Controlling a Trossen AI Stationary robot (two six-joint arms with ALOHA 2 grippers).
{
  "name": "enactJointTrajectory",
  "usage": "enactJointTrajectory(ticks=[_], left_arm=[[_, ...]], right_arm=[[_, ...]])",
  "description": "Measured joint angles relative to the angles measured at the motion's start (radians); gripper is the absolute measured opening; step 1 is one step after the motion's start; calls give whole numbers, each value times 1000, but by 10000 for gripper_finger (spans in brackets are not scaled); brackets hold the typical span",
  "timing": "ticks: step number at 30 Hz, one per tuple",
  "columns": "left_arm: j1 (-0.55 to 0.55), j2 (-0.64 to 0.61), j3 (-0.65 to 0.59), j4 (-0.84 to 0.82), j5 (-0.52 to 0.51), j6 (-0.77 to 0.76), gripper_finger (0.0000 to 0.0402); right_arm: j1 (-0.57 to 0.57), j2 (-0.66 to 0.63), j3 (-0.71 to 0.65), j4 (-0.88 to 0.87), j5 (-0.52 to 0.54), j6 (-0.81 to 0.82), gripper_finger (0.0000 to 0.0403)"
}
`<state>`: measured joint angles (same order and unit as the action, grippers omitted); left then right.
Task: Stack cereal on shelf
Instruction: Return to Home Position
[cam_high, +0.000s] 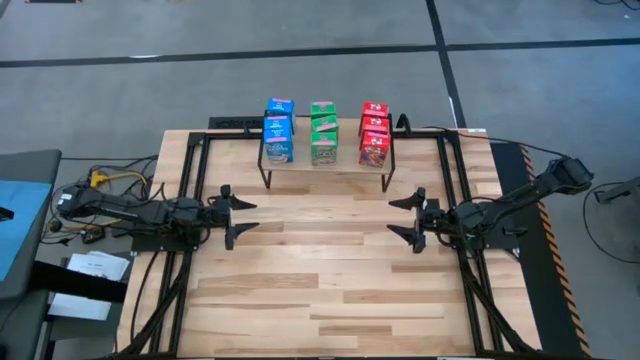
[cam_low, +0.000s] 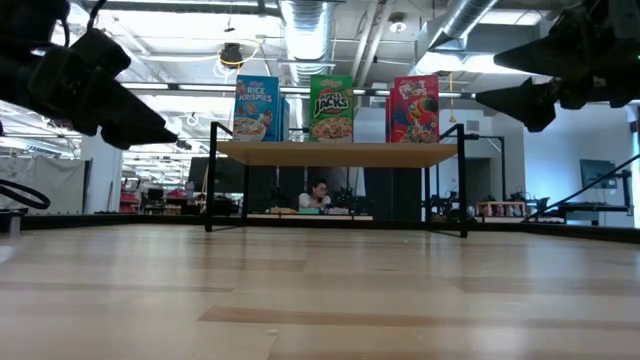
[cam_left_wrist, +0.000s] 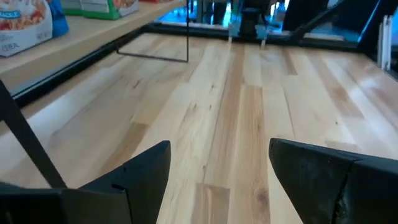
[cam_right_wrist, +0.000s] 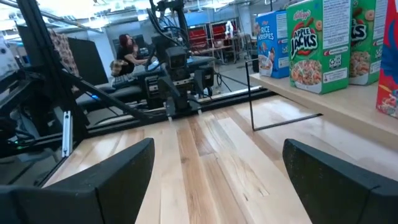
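The shelf (cam_high: 325, 163) is a light-wood board on thin black legs at the table's far middle. On it stand the cereal boxes in rows: blue (cam_high: 278, 137) at left, green (cam_high: 323, 133) in the middle, red (cam_high: 373, 135) at right. The low view shows the front blue box (cam_low: 255, 108), green box (cam_low: 331, 108) and red box (cam_low: 416, 108) upright on the shelf (cam_low: 335, 154). My left gripper (cam_high: 238, 215) is open above the table, left of centre. My right gripper (cam_high: 400, 218) is open, right of centre. Both point inward and hold nothing.
Bare slatted tabletop (cam_high: 320, 270) lies between and in front of the grippers. A black metal frame (cam_high: 190, 150) borders the table. Cables and equipment sit off the left edge (cam_high: 90, 195). A person (cam_low: 317, 197) sits in the room beyond the table.
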<state>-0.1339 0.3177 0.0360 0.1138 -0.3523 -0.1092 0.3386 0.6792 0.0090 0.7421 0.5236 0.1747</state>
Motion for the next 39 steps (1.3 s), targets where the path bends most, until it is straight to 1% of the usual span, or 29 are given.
enactJointTrajectory(ticks=[3,6,9,12,15,18,20,25,30,36,39], left_arm=[[0,-12,-25,39,0,-6,263],[0,-17,-25,30,-2,2,263],[0,-17,-25,27,-6,19,263],[0,-17,-25,19,-35,19,262],[0,-17,-26,-6,-61,-5,262],[0,-17,-26,-21,-59,-35,262],[0,-17,-26,-6,-32,-32,262],[0,-17,-26,12,73,68,262],[0,-17,-27,-3,134,74,262],[0,-17,-27,-38,104,53,262],[0,-18,-28,-38,46,14,262]], right_arm=[[0,0,0,-5,0,1,379],[1,0,0,-35,0,16,379],[1,0,-1,-91,0,61,379],[1,2,-1,-161,0,118,379],[1,2,-1,-212,0,156,379],[1,1,-1,-216,0,164,379],[1,1,-1,-224,0,160,379],[1,1,-1,-290,0,158,379],[1,1,-2,-316,0,176,379],[1,1,-2,-316,0,176,379],[1,1,-2,-317,0,176,379]])
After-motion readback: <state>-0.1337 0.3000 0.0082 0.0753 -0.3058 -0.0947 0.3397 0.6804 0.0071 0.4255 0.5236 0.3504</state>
